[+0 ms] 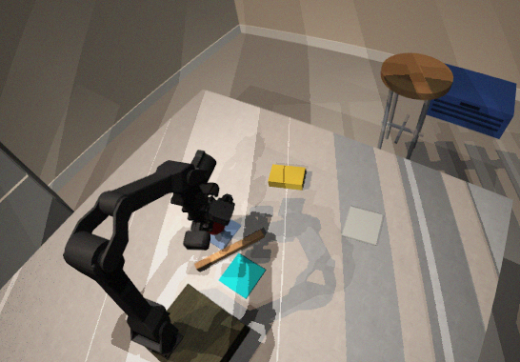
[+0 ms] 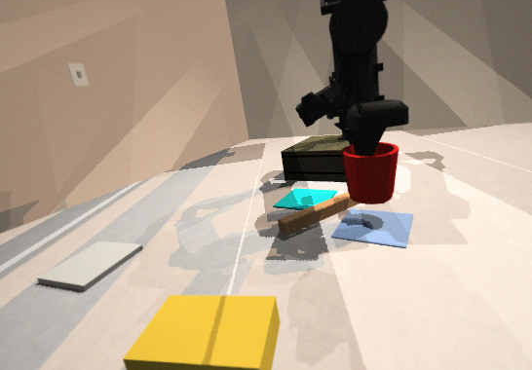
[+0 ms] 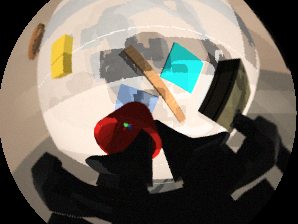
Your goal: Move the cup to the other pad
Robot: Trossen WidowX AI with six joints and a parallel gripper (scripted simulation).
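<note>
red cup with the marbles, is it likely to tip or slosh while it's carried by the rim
The red cup looks rigid, so the gripper, shut on its rim wall, probably won't deform it. Held at one side and off the blue pad, it may swing or tilt. A green marble inside is loose and could roll if jerked.

Pale table [image 1: 390, 276] with yellow block [image 1: 287, 176], wooden stick [image 1: 230, 250], cyan tile [image 1: 242, 275], blue pad [image 2: 374, 228], white pad [image 1: 363, 225].

- A yellow box [image 1: 287, 176] lies flat on the table [image 1: 429, 295].
- A wooden stick [image 1: 230, 250] lies beside a cyan tile [image 1: 242, 275].
- A dark olive box [image 1: 205, 326] sits near the table's edge.
- A round wooden stool [image 1: 416, 76] stands by a blue cabinet [image 1: 476, 100].
</note>
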